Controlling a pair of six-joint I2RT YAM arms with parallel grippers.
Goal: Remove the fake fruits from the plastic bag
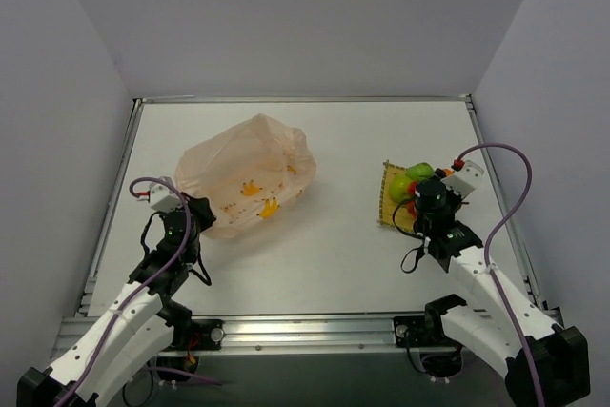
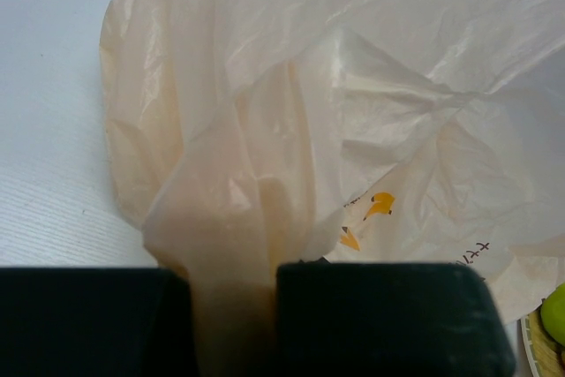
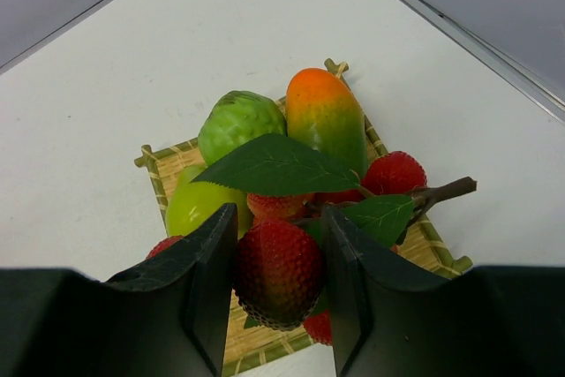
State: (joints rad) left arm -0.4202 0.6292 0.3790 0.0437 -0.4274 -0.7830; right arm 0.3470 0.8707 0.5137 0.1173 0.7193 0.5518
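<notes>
the left gripper [image 2: 234, 324] has its jaws pinched shut on a gathered fold of the plastic bag [image 2: 353, 112], which billows out just ahead of them. the right gripper [image 3: 280, 222] clasps one berry of the red cluster [image 3: 278, 275] between its jaws; just beyond them the light-green fruits [image 3: 234, 121] and the green-and-orange oval fruit [image 3: 327, 116] sit together on the woven mat [image 3: 168, 165], outside the bag.

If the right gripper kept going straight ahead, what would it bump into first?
The right gripper pinches a red berry. Going on, it would probably push into the green leaf and other berries just behind, though depth is unclear.
</notes>
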